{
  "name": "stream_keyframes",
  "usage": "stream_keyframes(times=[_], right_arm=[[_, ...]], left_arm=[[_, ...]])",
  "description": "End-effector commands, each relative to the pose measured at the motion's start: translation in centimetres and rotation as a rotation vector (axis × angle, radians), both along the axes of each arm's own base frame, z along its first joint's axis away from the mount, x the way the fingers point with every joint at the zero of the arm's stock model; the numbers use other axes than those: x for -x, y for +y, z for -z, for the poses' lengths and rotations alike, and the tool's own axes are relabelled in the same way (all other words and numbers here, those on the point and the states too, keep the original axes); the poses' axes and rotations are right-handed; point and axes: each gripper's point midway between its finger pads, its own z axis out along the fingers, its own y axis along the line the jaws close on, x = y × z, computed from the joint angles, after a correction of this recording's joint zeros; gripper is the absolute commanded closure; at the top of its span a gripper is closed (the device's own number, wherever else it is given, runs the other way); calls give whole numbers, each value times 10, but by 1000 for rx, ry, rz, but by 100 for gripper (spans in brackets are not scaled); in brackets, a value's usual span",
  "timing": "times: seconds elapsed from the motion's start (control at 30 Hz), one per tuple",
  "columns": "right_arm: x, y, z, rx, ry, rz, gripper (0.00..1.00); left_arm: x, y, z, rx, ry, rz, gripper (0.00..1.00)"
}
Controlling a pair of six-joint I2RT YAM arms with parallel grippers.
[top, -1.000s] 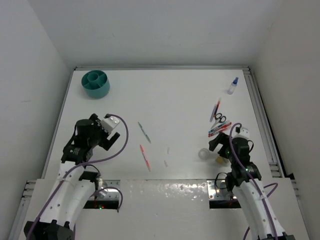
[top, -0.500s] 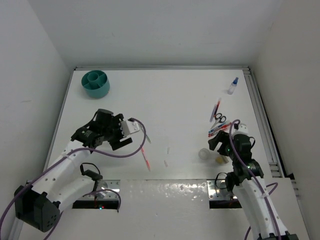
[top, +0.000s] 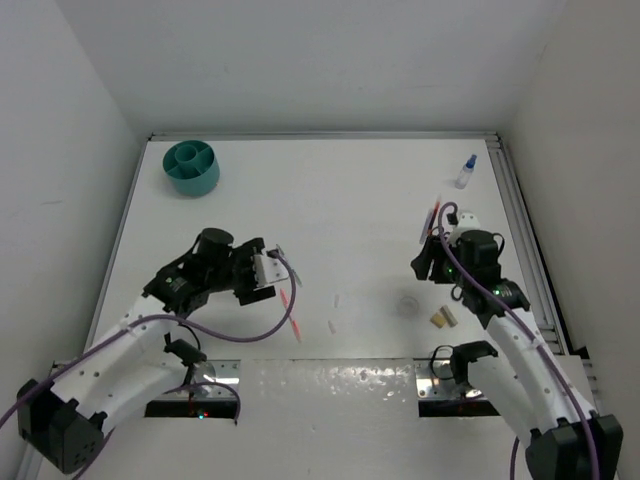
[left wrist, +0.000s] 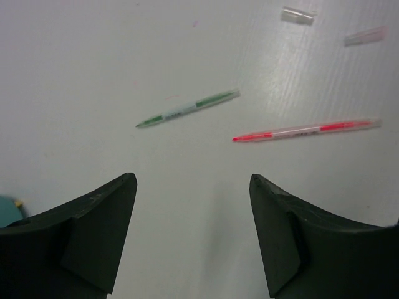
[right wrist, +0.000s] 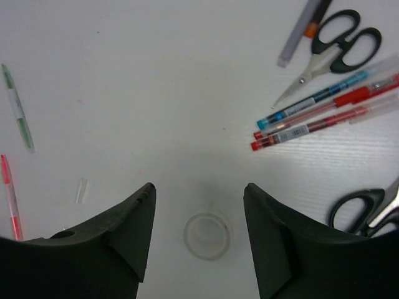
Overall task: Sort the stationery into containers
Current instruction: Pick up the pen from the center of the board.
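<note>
The teal pot (top: 192, 167) stands at the far left. My left gripper (top: 272, 272) is open and empty, hovering just short of a green pen (left wrist: 187, 109) and a red pen (left wrist: 305, 131). My right gripper (top: 430, 262) is open and empty above the white tape ring (right wrist: 207, 235), which lies on the table between its fingertips. Black-handled scissors (right wrist: 330, 47) and a bunch of red and blue pens (right wrist: 324, 112) lie beyond it. Two tan blocks (top: 443, 318) lie near the ring (top: 408, 303). The blue-capped bottle (top: 466, 171) stands at the far right.
Two small clear caps (top: 338, 300) lie mid-table, also in the left wrist view (left wrist: 297, 15). A second pair of scissors (right wrist: 368, 212) lies right of my right gripper. A raised rail (top: 520, 230) runs along the table's right edge.
My left arm has swung right and forward to the green and red pens. My right gripper has moved away from the tape ring and tan blocks, towards the pens and scissors.
</note>
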Motion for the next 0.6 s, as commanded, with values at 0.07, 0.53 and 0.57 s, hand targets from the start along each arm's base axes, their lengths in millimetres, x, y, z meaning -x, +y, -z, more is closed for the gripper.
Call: stream_keyframes(times=[0.07,0.53,0.57], right_arm=[[-12,39,-3,21,-24,-164,45],[21,188,14,173,-64,-603,45],[32,207,15,178,-81,-665,44]], left_arm=[[-12,-27,-4,51,113,-87,35],[-83,134,-73,467,-118,-1330,33],[-81,148,-78,487,-139,-1373,33]])
